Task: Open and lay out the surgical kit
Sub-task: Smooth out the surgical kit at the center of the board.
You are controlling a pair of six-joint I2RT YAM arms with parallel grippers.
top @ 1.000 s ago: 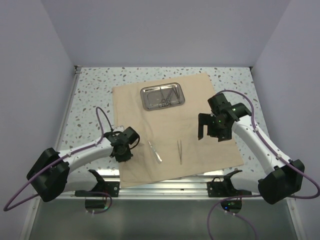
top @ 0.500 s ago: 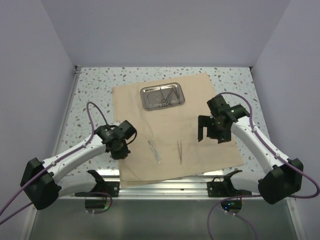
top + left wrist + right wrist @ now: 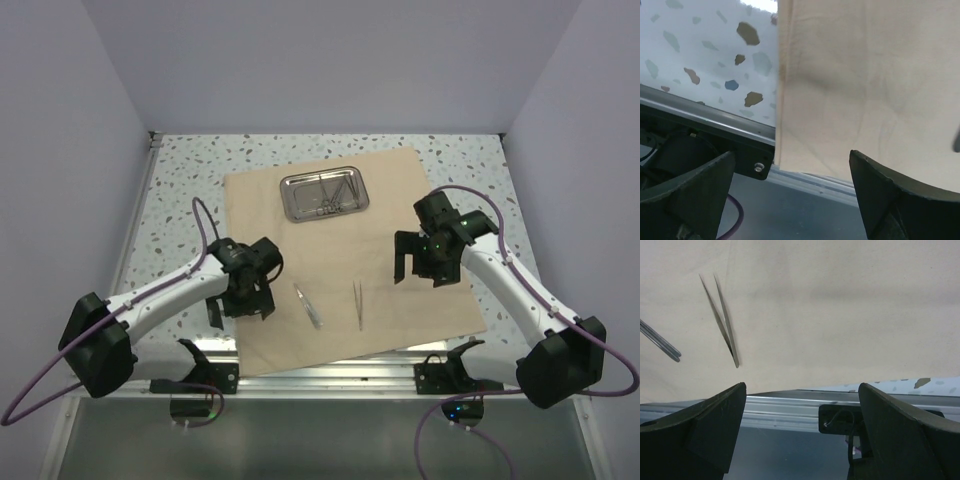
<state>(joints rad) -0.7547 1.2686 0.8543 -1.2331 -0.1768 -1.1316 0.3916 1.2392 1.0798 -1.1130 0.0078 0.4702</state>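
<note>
Currently left tool (image 3: 791, 160) open over cloth wrap (image 3: 865, 75) edge; right tool (image 3: 802, 387) open near tweezers (image 3: 720, 315), probable scalpel (image 3: 660, 342).

I'm seeing the tan cloth (image 3: 400, 200) lying flat across the counter (image 3: 180, 190), the steel tray (image 3: 286, 198) sitting toward the far edge, scalpel (image 3: 309, 304) and tweezers (image 3: 359, 303) lying apart toward the near edge.

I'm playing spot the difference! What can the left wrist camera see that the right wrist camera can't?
Only the left wrist: the tan cloth ending at its side edge and corner. Only the right wrist: the tweezers. Both: the tip of another silver instrument, that cloth, the speckled table and the metal rail.
</note>
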